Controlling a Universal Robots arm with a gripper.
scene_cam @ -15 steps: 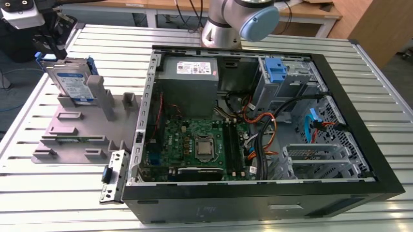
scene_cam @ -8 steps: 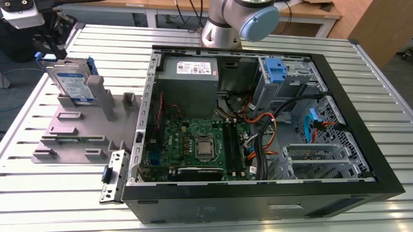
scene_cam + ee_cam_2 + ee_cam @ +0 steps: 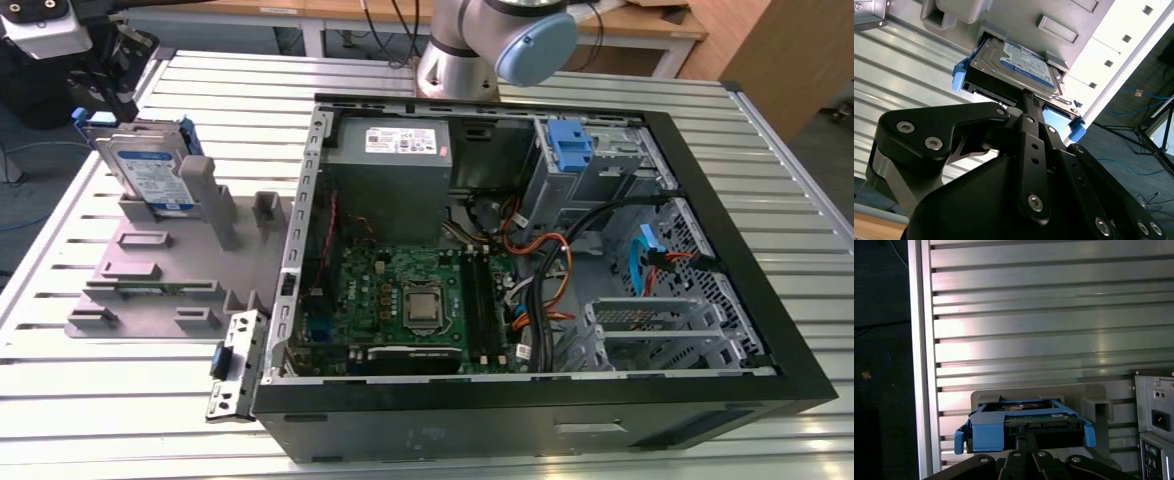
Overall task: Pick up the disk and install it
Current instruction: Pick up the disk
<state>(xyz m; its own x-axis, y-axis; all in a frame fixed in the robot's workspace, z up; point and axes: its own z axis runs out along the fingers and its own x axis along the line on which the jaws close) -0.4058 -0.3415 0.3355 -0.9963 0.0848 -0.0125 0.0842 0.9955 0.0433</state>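
Gripper (image 3: 1026, 97) at disk (image 3: 1019, 65) edge, grip state unclear; disk upright in grey tray (image 3: 147, 270).

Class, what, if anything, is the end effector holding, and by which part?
It cannot be told. The end effector meets the disk at the middle of its near edge, between its blue rails; the disk stands in the grey tray.

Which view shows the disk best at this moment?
The second wrist view: the disk is close, with its label face and both blue rails plain. In the exterior view the disk is small, standing upright on the tray. The first wrist view shows its connector edge.
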